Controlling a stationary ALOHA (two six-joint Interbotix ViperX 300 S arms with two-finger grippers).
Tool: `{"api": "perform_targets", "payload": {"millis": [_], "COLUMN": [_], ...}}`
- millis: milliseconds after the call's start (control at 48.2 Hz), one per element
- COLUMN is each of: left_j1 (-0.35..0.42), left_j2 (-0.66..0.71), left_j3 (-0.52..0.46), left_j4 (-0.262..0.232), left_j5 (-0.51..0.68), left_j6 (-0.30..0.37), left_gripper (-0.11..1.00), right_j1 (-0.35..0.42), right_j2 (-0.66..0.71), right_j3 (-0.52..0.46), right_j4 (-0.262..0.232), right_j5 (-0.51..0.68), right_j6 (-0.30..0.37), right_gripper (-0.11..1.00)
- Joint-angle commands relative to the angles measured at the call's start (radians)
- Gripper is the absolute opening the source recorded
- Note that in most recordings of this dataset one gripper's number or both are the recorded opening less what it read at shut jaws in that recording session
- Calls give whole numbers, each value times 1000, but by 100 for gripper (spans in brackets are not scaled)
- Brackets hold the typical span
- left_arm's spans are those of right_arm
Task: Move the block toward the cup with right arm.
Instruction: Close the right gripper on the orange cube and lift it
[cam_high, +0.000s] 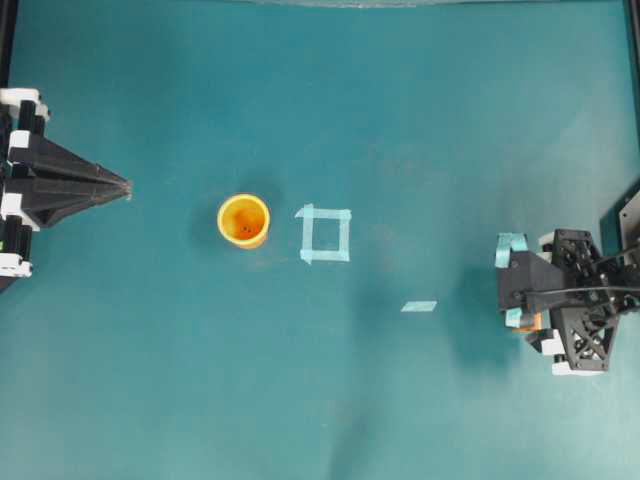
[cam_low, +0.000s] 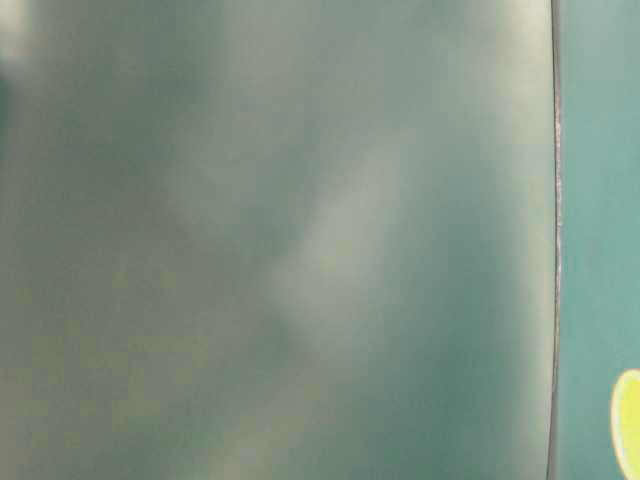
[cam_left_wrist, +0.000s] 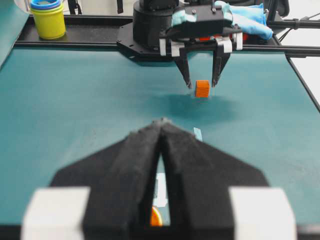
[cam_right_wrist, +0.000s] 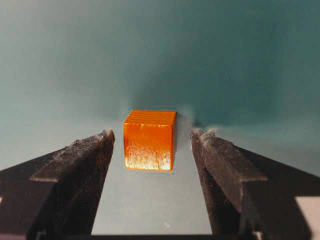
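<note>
The block (cam_right_wrist: 150, 140), a small orange cube, rests on the teal table between my right gripper's (cam_right_wrist: 152, 135) black fingers. It stands nearer the left finger, with a gap on each side, so the gripper is open. From overhead the right gripper (cam_high: 512, 283) is at the far right and covers nearly all of the block (cam_high: 529, 323). The cup (cam_high: 243, 220), orange-yellow and upright, stands left of centre, far from the block. My left gripper (cam_high: 125, 187) lies shut at the left edge, empty. In the left wrist view the block (cam_left_wrist: 202, 88) shows between the right gripper's (cam_left_wrist: 201, 82) tips.
A pale tape square (cam_high: 325, 234) lies just right of the cup, and a short tape strip (cam_high: 419, 306) lies between it and the right gripper. A yellow and blue cup stack (cam_left_wrist: 48, 20) sits off the table's far corner. The table-level view is a blur.
</note>
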Motion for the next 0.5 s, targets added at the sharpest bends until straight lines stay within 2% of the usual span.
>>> {"api": "perform_targets", "payload": {"millis": [0, 270, 332, 436, 477], "left_j1": [2, 2, 2, 0, 2], "left_j2": [9, 9, 9, 9, 9], "left_j3": [-21, -23, -23, -23, -23], "left_j4": [2, 2, 2, 2, 2], "left_j5": [-6, -5, -6, -6, -6], "left_j6": [0, 2, 2, 2, 2], "left_gripper": [4, 4, 4, 4, 4], "right_j1": [8, 8, 8, 8, 8], "right_j2": [14, 17, 8, -20, -35], "right_j3": [-14, -17, -26, -51, -63], "right_j4": [3, -5, -5, -6, -8], "right_j5": [-14, 15, 29, 57, 71], "right_j6": [0, -3, -3, -5, -3], "right_gripper": [65, 62, 57, 42, 39]}}
